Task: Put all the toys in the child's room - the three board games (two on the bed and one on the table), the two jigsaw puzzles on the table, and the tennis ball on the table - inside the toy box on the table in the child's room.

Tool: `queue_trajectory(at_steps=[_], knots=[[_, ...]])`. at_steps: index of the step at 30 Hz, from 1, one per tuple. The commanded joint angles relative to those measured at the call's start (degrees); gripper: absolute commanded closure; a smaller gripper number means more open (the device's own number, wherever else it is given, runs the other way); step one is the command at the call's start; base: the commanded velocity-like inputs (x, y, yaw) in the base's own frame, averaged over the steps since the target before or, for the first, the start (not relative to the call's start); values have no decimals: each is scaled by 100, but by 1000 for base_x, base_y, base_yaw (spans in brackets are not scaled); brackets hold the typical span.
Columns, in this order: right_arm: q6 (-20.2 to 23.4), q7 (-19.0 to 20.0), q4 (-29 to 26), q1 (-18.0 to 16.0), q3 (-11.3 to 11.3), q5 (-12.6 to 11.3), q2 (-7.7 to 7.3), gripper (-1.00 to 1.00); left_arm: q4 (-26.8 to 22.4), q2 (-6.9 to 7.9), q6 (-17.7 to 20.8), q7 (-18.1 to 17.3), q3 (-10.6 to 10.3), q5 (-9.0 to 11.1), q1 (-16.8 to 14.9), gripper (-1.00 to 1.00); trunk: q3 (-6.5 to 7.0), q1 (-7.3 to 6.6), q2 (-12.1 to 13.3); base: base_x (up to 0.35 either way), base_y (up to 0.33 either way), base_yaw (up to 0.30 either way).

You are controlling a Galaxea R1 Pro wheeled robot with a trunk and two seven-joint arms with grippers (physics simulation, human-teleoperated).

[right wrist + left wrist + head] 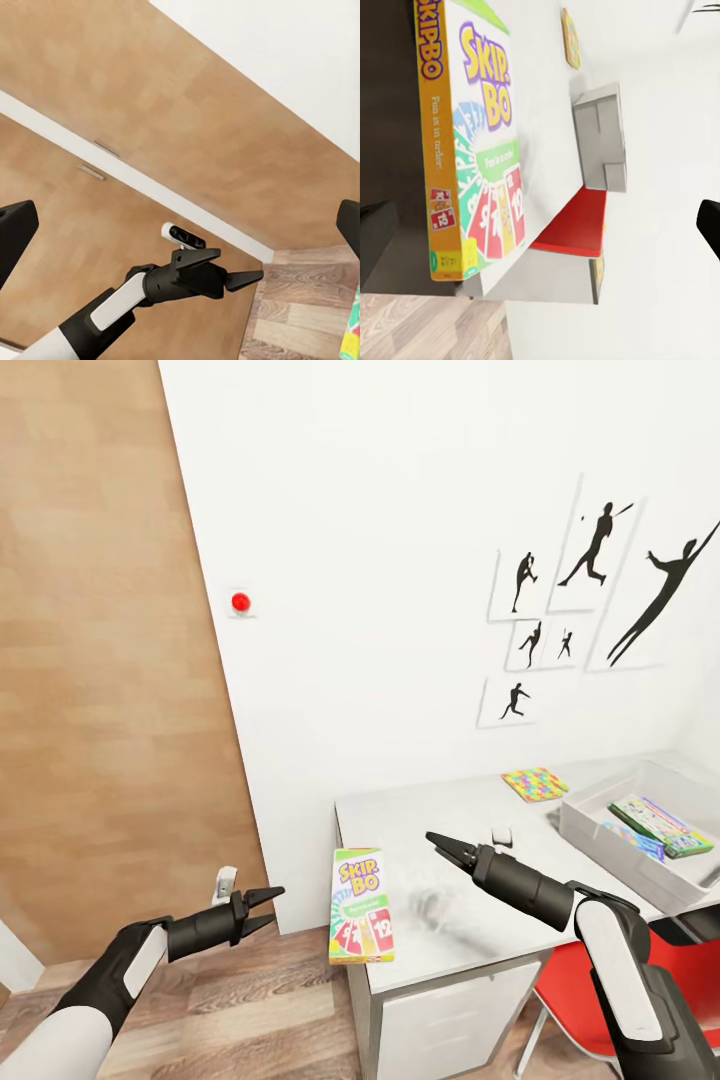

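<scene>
The room is white-walled with a wood-plank floor, a wood door and black baseball silhouettes (600, 545). The table (440, 840) carries the toy box (600, 838) at its far end, two flat games already inside. One jigsaw puzzle (535, 783) lies just beside the box. The Skip-Bo game (361, 905) overhangs the near corner. That game looks next: the left tool (266, 911), jaws wide open and empty, must reach it. The right tool (438, 844) hovers with jaws wide open, empty.
</scene>
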Motion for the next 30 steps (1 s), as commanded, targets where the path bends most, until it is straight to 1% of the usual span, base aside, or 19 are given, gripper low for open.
queue_trajectory(at_steps=[1, 23, 30], knots=[[18, 29, -1, -6, -8, 21, 3, -100, 1, 1, 33, -8, 8, 12, -6, -100, -27, 24, -49, 0, 0, 0], [-34, 2, 16, -6, 6, 66, 37, -100, 25, -24, 16, 1, 4, 26, 0, -100, -422, 507, -931, 0, 0, 0], [-39, 1, 7, -6, 9, 72, 57, -100, 215, -17, 15, 1, 30, 36, 0, -100, -547, 661, -1212, 0, 0, 0]])
